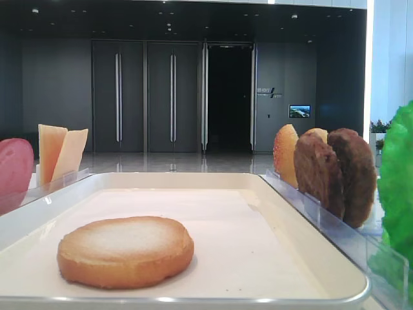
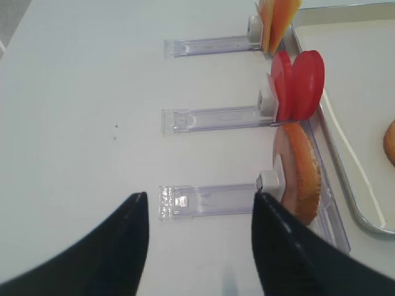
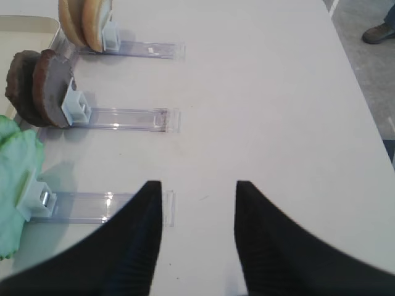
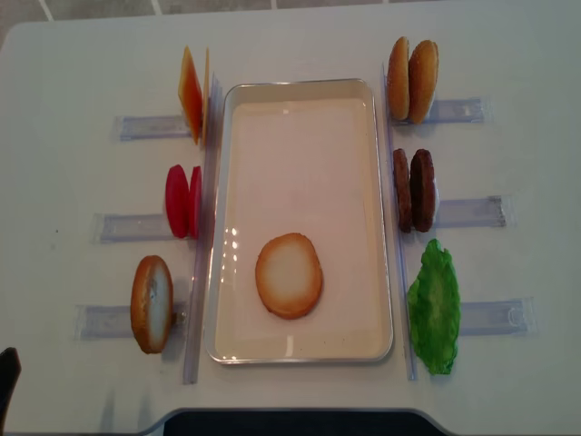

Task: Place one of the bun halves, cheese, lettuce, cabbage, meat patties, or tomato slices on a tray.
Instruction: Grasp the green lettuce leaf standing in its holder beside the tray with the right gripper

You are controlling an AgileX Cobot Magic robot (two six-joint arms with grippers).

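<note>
One bun half (image 4: 289, 274) lies flat on the white tray (image 4: 304, 89). Left of the tray, cheese (image 4: 192, 94), tomato slices (image 4: 182, 201) and another bun half (image 4: 152, 303) stand on edge in holders. To its right stand two bun halves (image 4: 413, 80), meat patties (image 4: 414, 190) and lettuce (image 4: 435, 306). No cabbage is in view. My left gripper (image 2: 201, 196) hovers open over the table, short of the bun half (image 2: 302, 172) in the nearest left holder. The right gripper (image 3: 199, 184) is open and empty beside the end of the lettuce (image 3: 15, 179) holder.
Clear plastic holder rails (image 4: 467, 211) stick outward from both long sides of the tray. The table's right edge (image 3: 364, 98) drops to the floor, where a shoe (image 3: 378, 32) shows. A dark strip (image 4: 290, 422) borders the table's near edge.
</note>
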